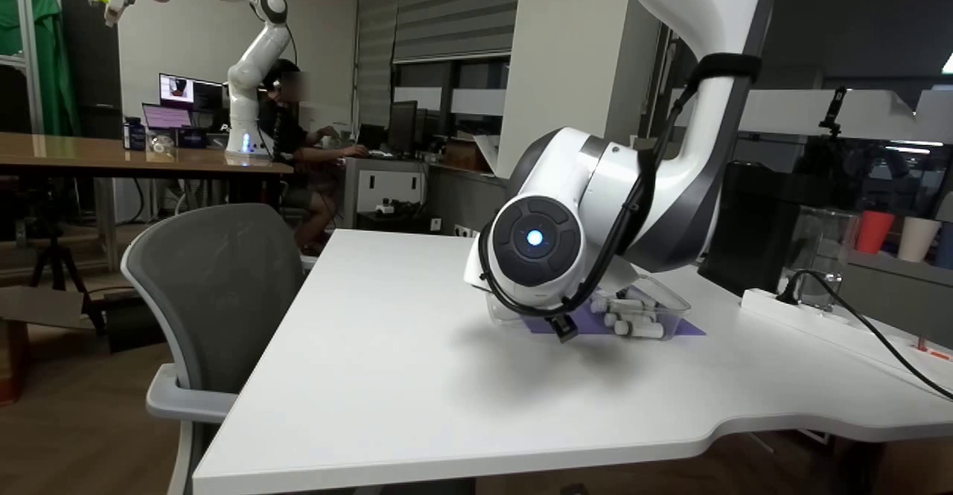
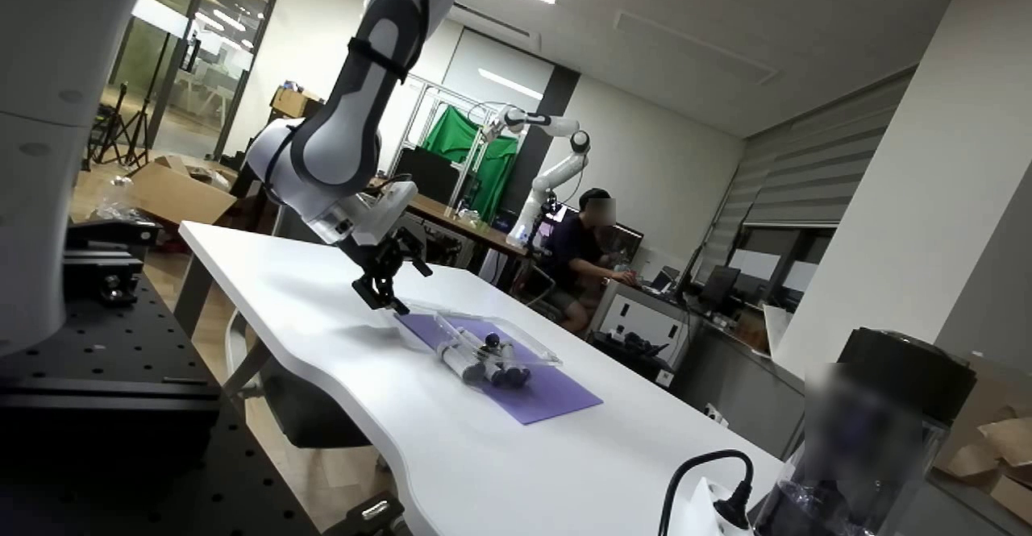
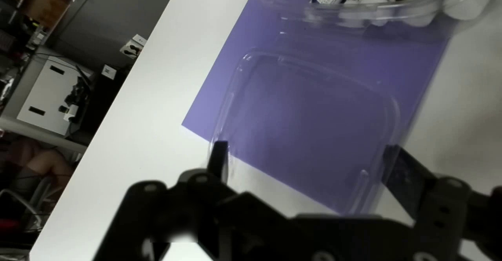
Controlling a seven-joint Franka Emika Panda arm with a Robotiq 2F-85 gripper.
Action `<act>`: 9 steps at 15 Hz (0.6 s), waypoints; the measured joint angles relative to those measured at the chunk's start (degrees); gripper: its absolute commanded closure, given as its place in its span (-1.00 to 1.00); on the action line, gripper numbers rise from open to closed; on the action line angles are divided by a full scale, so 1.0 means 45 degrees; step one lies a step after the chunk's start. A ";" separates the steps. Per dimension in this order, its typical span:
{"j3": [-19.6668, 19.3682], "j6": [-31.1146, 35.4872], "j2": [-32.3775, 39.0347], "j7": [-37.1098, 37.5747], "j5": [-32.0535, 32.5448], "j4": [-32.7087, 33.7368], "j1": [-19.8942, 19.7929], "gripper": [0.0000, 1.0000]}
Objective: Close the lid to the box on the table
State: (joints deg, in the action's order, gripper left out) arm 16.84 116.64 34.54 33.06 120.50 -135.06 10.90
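Hovering at one end of a purple sheet (image 2: 556, 395), the gripper (image 3: 305, 151) is holding its jaws spread wide, gripping nothing; in the wrist view the clear plastic lid (image 3: 310, 115) is showing between them, one side edge passing close by each jaw, and I cannot tell whether either is touching it. The lid is lying folded open over that end of the sheet, a corner of its rim reaching past the sheet's border above the table (image 1: 372, 376). Around the middle of the sheet, the clear box (image 3: 329, 13) is sitting open-topped, part of it jutting over one side border of the sheet, and small vials (image 1: 638, 329) with white labels are lying inside. In both exterior views the robot arm (image 1: 633, 190) is leaning over the table by the sheet's lid end. Past the opposite end of the sheet, a white power strip (image 1: 826, 331) is resting on the table, a black cord (image 2: 713, 454) curving out of it. Well apart from the sheet, beyond the table, a person (image 2: 574, 242) is sitting near a second white arm (image 1: 260, 54).
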 measured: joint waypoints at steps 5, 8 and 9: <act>0.0044 -0.0341 0.0487 0.1393 0.1354 0.0132 -0.0015 -1.00; 0.0200 -0.1317 0.0907 0.2153 0.2172 0.0205 0.0048 -1.00; 0.0247 -0.1641 0.1005 0.2325 0.2358 0.0207 0.0108 -1.00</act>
State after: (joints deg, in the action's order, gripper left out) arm 17.95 109.26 39.07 43.52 131.11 -134.13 11.39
